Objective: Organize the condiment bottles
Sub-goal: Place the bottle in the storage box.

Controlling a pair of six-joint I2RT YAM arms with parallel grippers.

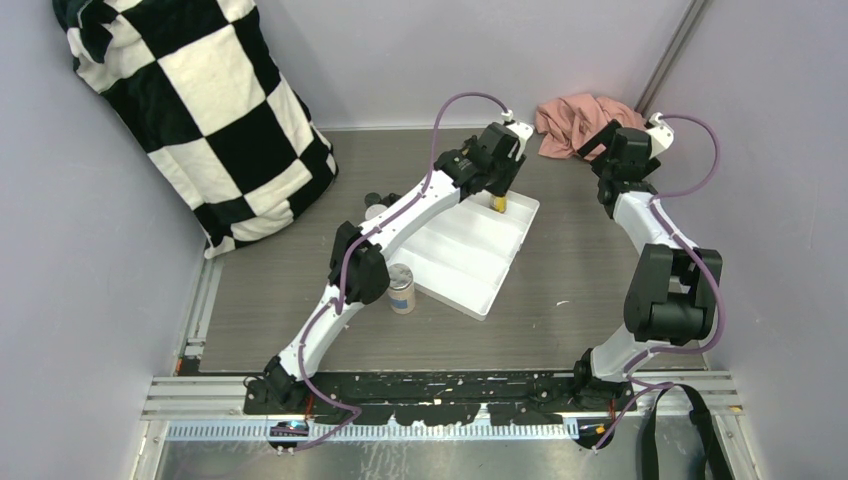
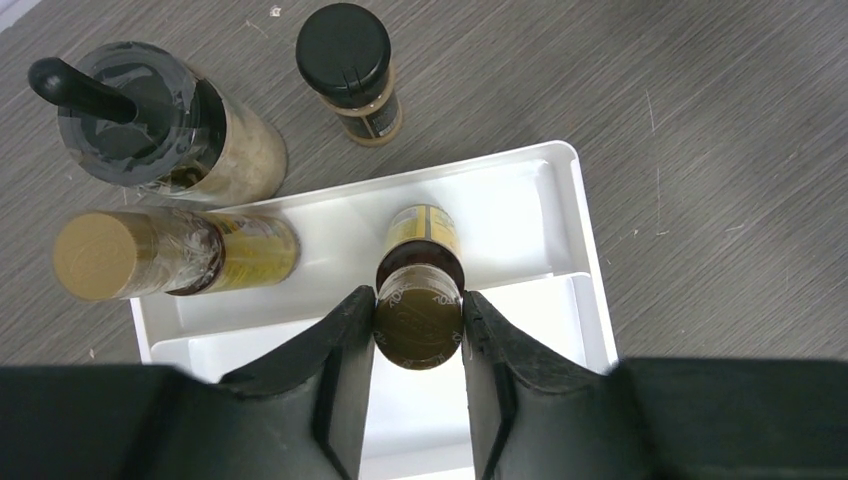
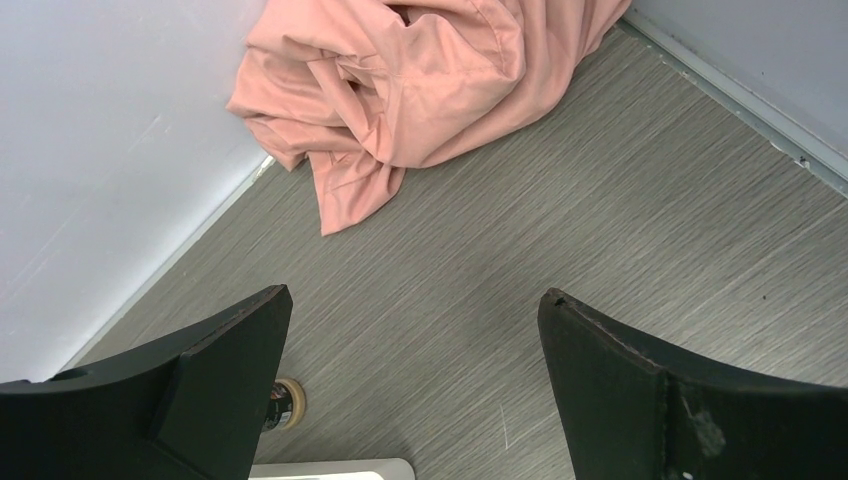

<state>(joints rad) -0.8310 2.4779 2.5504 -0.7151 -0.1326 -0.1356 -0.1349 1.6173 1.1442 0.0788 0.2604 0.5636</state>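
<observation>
Black moulded fingers of the left gripper (image 2: 420, 306) close narrowly on the brown screw cap of a slim amber glass bottle with a yellow label (image 2: 421, 232). The bottle is held upright over the far compartment of the white rectangular plastic tray (image 2: 520, 205). Gripping at the cap keeps the fingers clear of the tray's low walls and dividers. Whether the bottle's base already rests on the tray floor cannot be told. To its left a second slim amber bottle with a matte gold cap (image 2: 100, 255) appears to stand in the same compartment, which suggests that like bottles are being grouped. Beyond the tray's rim, on the grey wood-grain desk (image 2: 700, 100), stand a wide clear jar of pale granules with a black knobbed lid (image 2: 150, 120) and a small jar of tan powder with a smooth black cap (image 2: 345, 50). A silver-lidded jar (image 1: 402, 290) waits by the tray's near left edge. The right gripper (image 3: 415, 330) hangs wide open, holding nothing, above bare desk near a crumpled pink cloth (image 3: 420, 80).
</observation>
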